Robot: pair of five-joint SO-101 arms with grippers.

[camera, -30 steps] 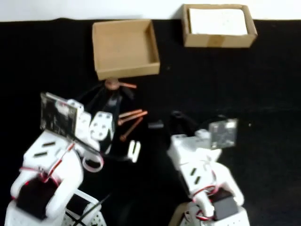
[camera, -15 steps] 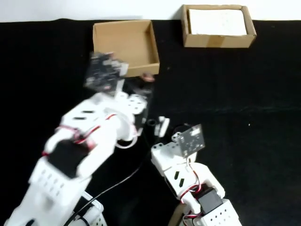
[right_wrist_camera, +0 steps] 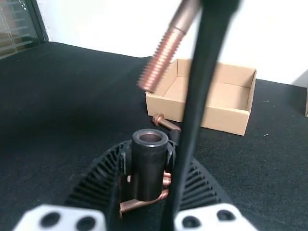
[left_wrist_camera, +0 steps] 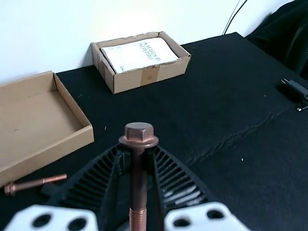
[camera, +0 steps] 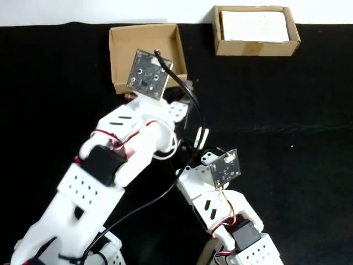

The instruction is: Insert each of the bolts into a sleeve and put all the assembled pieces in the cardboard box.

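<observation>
**A:** One bolt (left_wrist_camera: 138,144) is up in the air. The left gripper (left_wrist_camera: 138,156) is clenched on its shank, with the hex head poking out above the fingertips.

**B:** And the sleeve (right_wrist_camera: 147,168)?

**A:** The right gripper (right_wrist_camera: 148,153) is clamped round its wall, above a few loose bolts (right_wrist_camera: 144,206) on the table (left_wrist_camera: 231,96). It stands roughly upright with the bore open at the top.

**B:** How would you say they handle?

**A:** Both look like solid metal, so I'd guess stiff and weighty for their size, with nothing to crush. The plain shank looks slick (the ribbed fingers should help there). Gripping mid-shank seems right, since it leaves the threads free. The sleeve is round and smooth, so it could twist in the jaws. It is best held at mid-wall, with the mouth kept clear.

**B:** Which way is the bolt pointing?

**A:** Its long axis runs across the left gripper's fingers. Seen from the right wrist it slants, threaded tip lowest, above the sleeve's mouth and off to one side, not touching it. I'd say the bolt's axis has to line up with the bore before it drops in.

**B:** And the box (left_wrist_camera: 72,139)?

**A:** It sits farther back, with one more bolt lying just in front of its wall.
</observation>
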